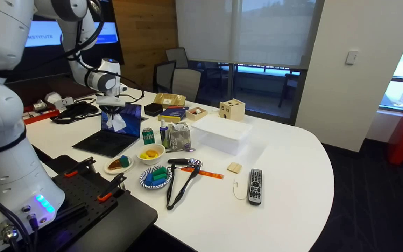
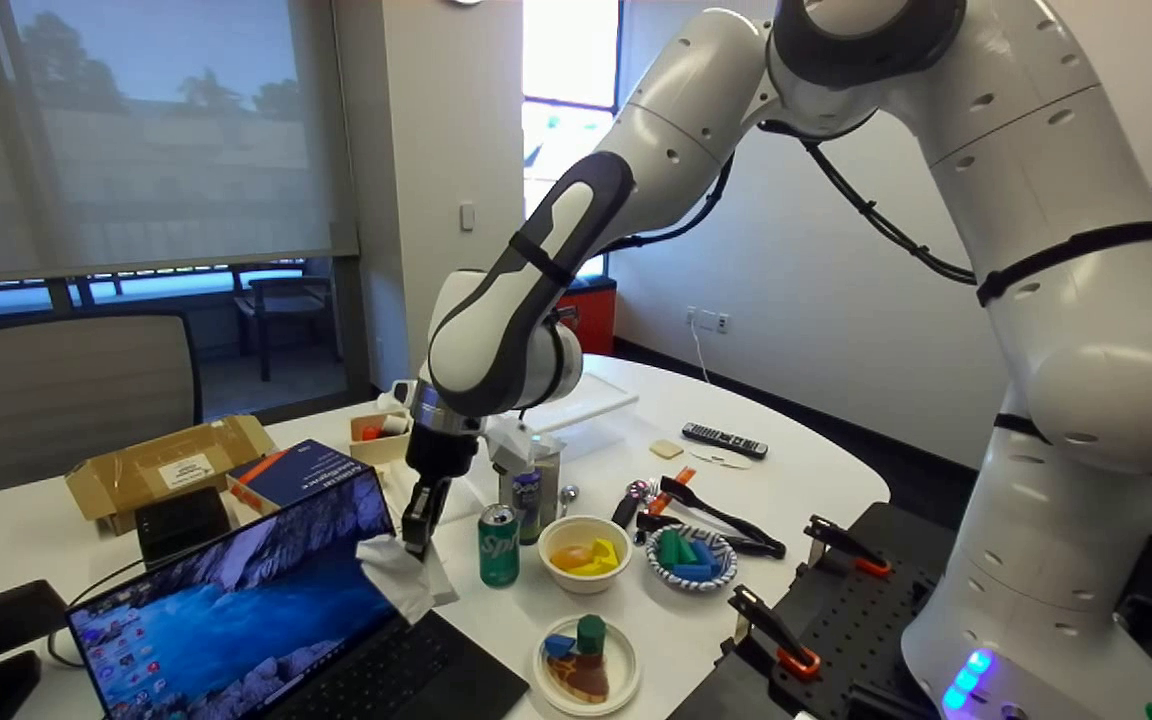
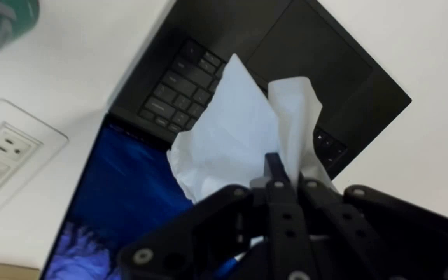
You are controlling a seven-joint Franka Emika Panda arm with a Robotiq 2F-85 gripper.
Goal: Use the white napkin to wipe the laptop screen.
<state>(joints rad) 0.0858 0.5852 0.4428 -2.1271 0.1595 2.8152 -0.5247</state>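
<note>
The black laptop stands open on the white table, its blue laptop screen [image 1: 132,117] lit; the screen also shows in an exterior view [image 2: 236,620] and at the lower left of the wrist view [image 3: 130,182]. My gripper [image 1: 112,110] points down in front of the screen, shut on the crumpled white napkin [image 1: 116,122]. In an exterior view the napkin [image 2: 396,575] hangs from the gripper [image 2: 419,530] by the screen's right edge. In the wrist view the napkin [image 3: 231,132] spreads from the fingertips [image 3: 292,175] over the keyboard. I cannot tell whether it touches the screen.
A green can [image 2: 499,545], a spray bottle [image 1: 164,134] and a tissue box [image 1: 179,136] stand beside the laptop. A bowl [image 1: 142,159] and a plate [image 2: 626,690] lie near it. Boxes [image 1: 170,99] and a blue book [image 1: 173,113] are behind.
</note>
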